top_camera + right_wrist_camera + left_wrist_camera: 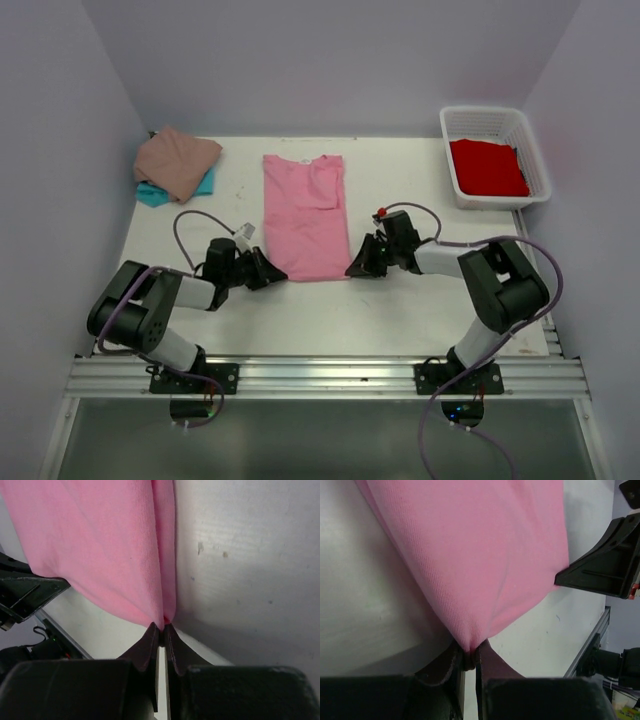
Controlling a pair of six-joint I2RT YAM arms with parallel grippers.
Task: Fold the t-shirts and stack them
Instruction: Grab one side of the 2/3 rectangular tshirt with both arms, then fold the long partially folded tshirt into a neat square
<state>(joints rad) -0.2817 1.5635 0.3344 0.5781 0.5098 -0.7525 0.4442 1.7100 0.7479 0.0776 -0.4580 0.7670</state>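
Pinching near hem corners of pink shirt [305,212], flat on table [400,305] centre. My left gripper [470,656] clamped on left corner, cloth bunched in jaws; my right gripper [162,628] clamped on right corner. I judge cotton light, limp, stretchy, not slippery; corners good hold. Lift both evenly, keep hem taut, else fold skews.

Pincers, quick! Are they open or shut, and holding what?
Left pincer: shut on the pink t-shirt, at a near corner.
Right pincer: shut on the pink t-shirt, at the other near corner.
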